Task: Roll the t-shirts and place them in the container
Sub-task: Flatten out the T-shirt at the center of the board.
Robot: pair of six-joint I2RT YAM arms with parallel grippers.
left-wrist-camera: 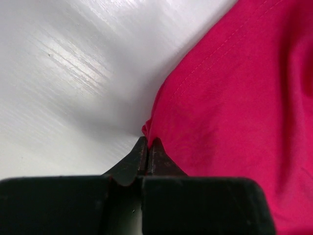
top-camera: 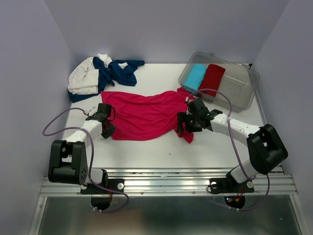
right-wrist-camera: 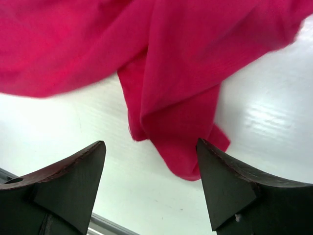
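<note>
We see the left gripper [left-wrist-camera: 147,143] pinching the bright pink-red cloth t-shirt's [top-camera: 144,115] hem nearest the table's [top-camera: 161,149] left edge — right gripper [right-wrist-camera: 149,147] low, spread wide.

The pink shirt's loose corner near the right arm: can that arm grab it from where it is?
Probably yes. The right arm's fingers stand open on either side of a drooping fold of the pink shirt. Nothing sits between them, so a short push forward should reach it.

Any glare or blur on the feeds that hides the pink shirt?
Left wrist: bright glare streaks on the table, pink shirt hem sharp, left gripper dark. Right wrist: shirt slightly soft at top, right gripper dark. Top external: even light, clear.
</note>
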